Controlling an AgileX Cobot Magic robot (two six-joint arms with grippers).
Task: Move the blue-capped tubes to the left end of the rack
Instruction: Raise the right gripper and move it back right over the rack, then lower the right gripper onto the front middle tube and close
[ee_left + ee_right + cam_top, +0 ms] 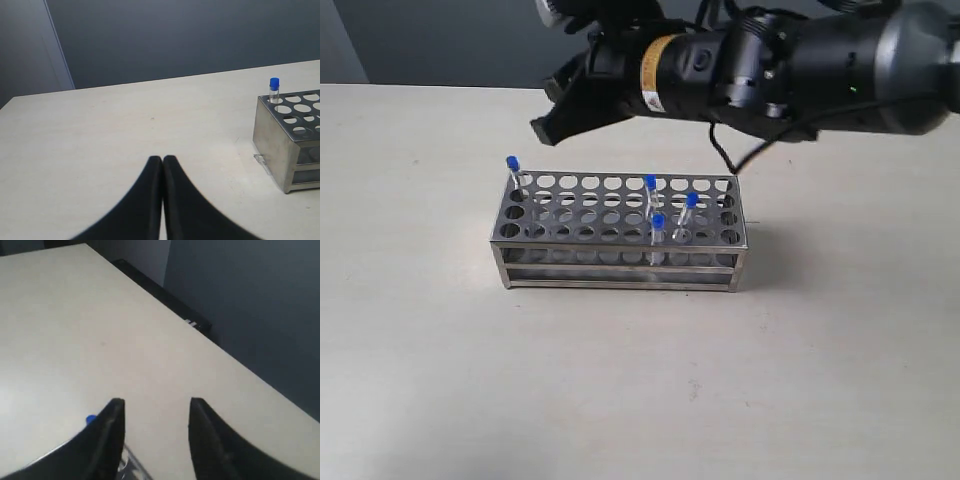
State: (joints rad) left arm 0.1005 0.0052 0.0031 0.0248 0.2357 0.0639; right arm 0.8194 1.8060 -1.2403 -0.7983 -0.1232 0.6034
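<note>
The steel rack (620, 232) stands mid-table. One blue-capped tube (513, 172) stands in its far left corner hole, also seen in the left wrist view as the tube (274, 89) at the rack (280, 135) corner. Three more blue-capped tubes (650, 190) (691, 210) (658, 232) stand right of the middle. My right gripper (550, 118) hangs open above and behind the rack, nothing between its fingers; in its own view the gripper (156, 407) shows a blue cap (90, 419) beside one finger. My left gripper (163, 160) is shut and empty, away from the rack's left end.
The beige table (440, 380) stretches around the rack on every side. The right arm (790, 65) reaches in from the upper right, above the rack's far side. A dark wall rises behind the table's far edge (150, 80).
</note>
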